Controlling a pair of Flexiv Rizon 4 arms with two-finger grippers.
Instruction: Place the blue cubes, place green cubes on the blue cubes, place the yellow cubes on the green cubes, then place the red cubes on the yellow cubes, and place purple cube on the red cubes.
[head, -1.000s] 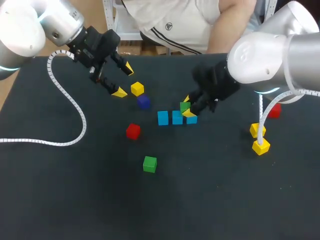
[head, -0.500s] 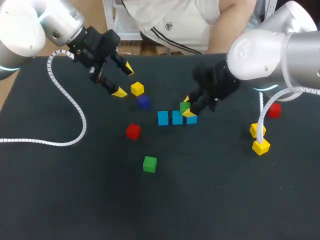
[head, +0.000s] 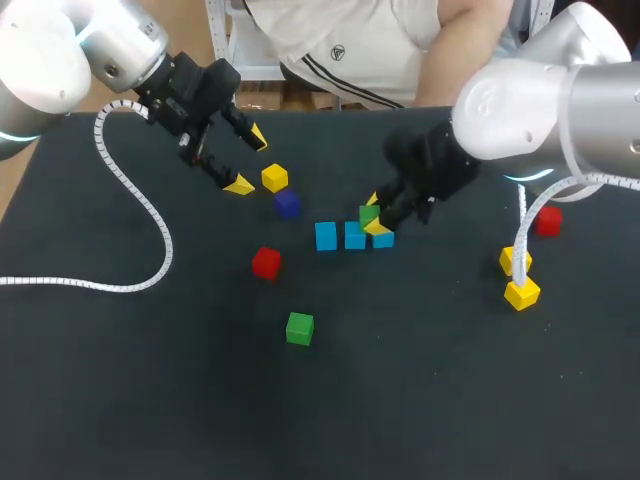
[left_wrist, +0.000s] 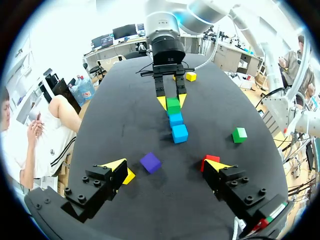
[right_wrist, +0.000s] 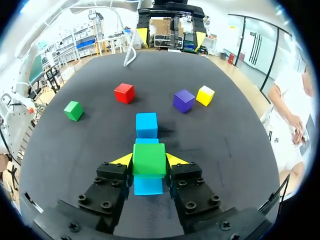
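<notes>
Three blue cubes (head: 354, 236) line your tabletop (head: 150, 380); your right tool (right_wrist: 149, 160) is clamped on a green cube (right_wrist: 149, 158) over the row's end, your left tool (left_wrist: 167, 164) spread apart near the row, by the purple cube (left_wrist: 150, 162).

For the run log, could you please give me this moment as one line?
right gripper: shut on green cube over blue cubes | left gripper: open, empty | purple cube: on table

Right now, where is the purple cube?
In the head view the purple cube lies left of the table's middle, beside a yellow cube, near the open left pincer, with the nearest blue cube to its right.
</notes>
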